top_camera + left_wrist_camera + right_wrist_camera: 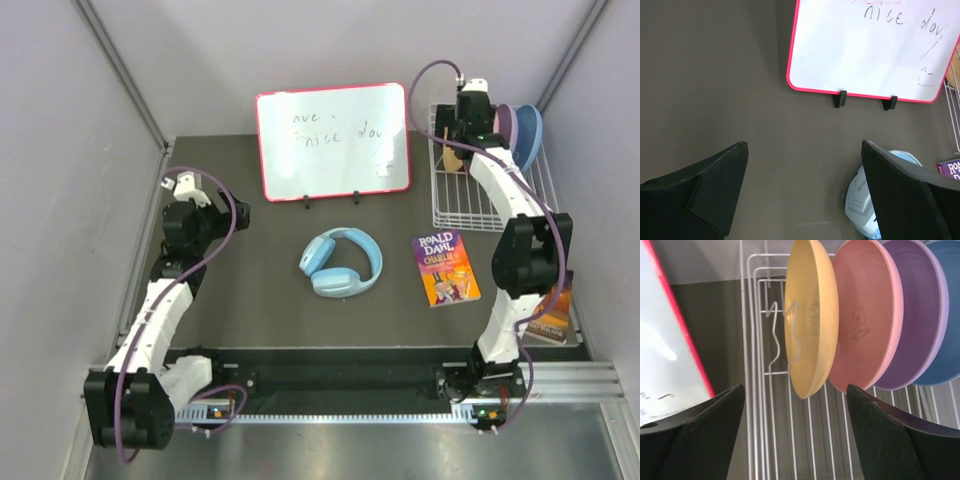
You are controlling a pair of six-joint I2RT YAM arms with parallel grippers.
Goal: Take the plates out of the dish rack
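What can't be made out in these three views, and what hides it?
Top view: the right arm covers most of the tan-orange plate and pink plate in the dish rack, and part of an orange object at far right.
Top view: some whiteboard writing too faint to read.
Right wrist: blue plate cut off by the frame edge.
Left wrist: headphones partly behind a finger of the left gripper.

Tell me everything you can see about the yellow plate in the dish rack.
The yellow plate is small, round, plain, seemingly plastic, with a faint stamped figure on the face shown. It stands on edge in the wire dish rack, at the end of the row, a bent wire prong crossing it, the pink plate close behind. The right gripper hangs before it, jaws open, not touching.
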